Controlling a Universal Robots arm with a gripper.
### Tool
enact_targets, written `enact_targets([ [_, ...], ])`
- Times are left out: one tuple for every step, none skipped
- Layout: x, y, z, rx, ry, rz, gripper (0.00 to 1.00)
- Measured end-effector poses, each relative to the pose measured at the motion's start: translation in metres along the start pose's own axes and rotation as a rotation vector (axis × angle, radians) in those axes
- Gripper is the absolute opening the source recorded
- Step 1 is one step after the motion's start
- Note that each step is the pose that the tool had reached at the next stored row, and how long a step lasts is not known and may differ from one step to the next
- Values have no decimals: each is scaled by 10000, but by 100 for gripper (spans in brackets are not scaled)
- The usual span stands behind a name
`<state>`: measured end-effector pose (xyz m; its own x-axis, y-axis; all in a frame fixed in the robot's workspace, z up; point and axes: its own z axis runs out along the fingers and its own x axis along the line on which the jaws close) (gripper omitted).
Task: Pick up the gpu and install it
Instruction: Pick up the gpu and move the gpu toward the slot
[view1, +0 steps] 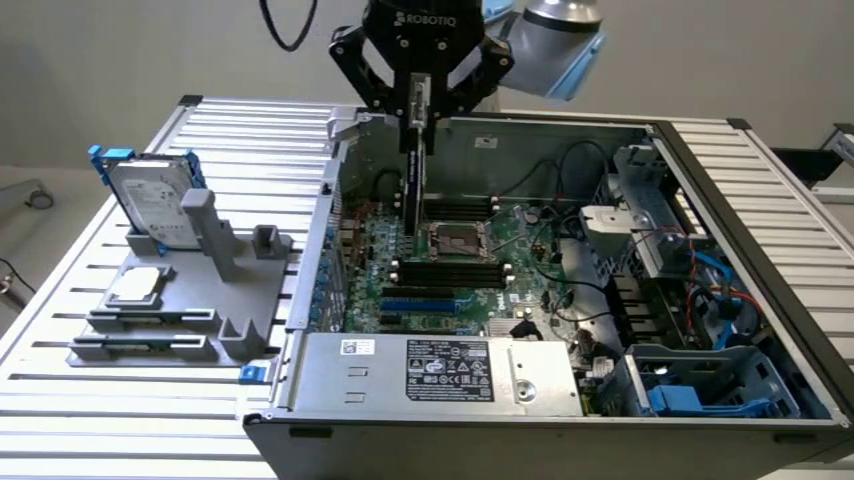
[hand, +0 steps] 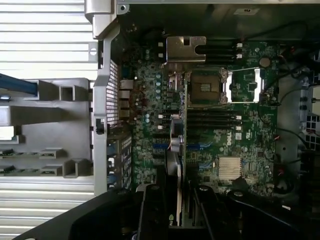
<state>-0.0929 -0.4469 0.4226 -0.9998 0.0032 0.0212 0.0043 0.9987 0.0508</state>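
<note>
Gripper (view1: 418, 130) clamps one gpu (view1: 416, 195), hanging edge-on above one motherboard (view1: 467, 270), seemingly not seated; one hard drive (view1: 150, 200) and one chip (view1: 136, 287) rest beside the case (view1: 534, 428).

Black gripper (view1: 419, 115), white ROBOTIQ lettering, silver arm (view1: 561, 25) with pale blue joint cap, looping black cable (view1: 284, 45)

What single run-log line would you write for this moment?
gripper: shut on gpu | gpu: vertical, edge-on, over motherboard | place: inside open case
</note>
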Motion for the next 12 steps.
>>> enact_targets([
  [-45, 1, 17, 9, 1, 0, 26],
  [-90, 3, 34, 18, 0, 0, 26],
  [-136, 5, 51, 26, 0, 1, 26],
  [-181, 8, 68, 34, 0, 0, 26],
  [-230, 12, 87, 40, 0, 1, 26],
  [-276, 16, 104, 47, 0, 1, 26],
  [-321, 20, 122, 52, 0, 1, 26],
  [-367, 25, 139, 59, 1, 1, 26],
  [-412, 30, 156, 66, 1, 2, 26],
  [-457, 36, 174, 70, 0, 2, 26],
  [-501, 41, 191, 76, 0, 1, 26],
  [-551, 51, 210, 79, 0, 2, 26],
])
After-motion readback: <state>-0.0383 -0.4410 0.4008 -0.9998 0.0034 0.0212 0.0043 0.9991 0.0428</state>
